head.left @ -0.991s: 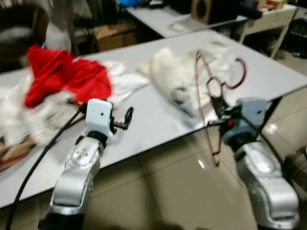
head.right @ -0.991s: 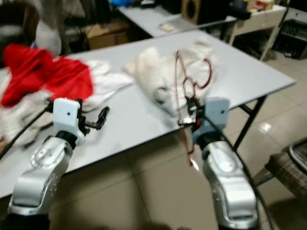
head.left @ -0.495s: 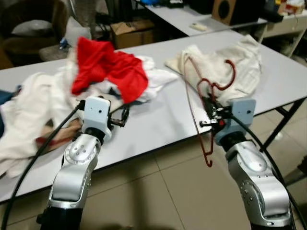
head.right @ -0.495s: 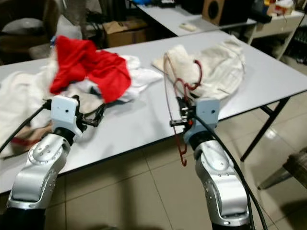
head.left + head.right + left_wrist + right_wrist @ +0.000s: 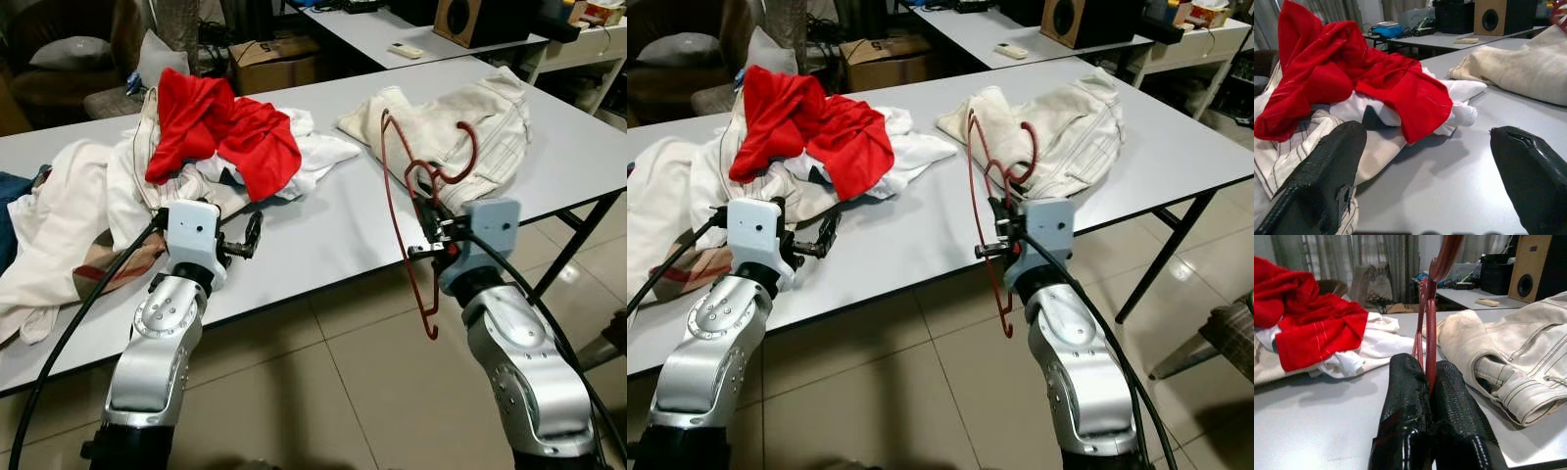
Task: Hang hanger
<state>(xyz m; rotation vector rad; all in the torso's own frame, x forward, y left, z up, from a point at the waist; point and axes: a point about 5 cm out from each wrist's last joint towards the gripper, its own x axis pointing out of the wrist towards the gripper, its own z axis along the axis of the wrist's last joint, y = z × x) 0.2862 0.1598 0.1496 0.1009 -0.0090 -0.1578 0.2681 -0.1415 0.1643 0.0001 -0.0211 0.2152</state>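
A dark red hanger (image 5: 407, 211) stands upright at the counter's (image 5: 323, 235) near edge, clenched in the right hand (image 5: 434, 235), before a cream jacket (image 5: 470, 127). The left hand (image 5: 250, 235), fingers spread and empty, hovers near a red garment (image 5: 220, 127) atop white clothes (image 5: 78, 206).

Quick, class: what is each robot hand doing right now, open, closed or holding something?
Left hand: open, holding nothing, over the table.
Right hand: closed on the red hanger.

The 2 head views look down on the table (image 5: 323, 245); both wrist views sit low, close, sharing its red garment (image 5: 1352, 78).
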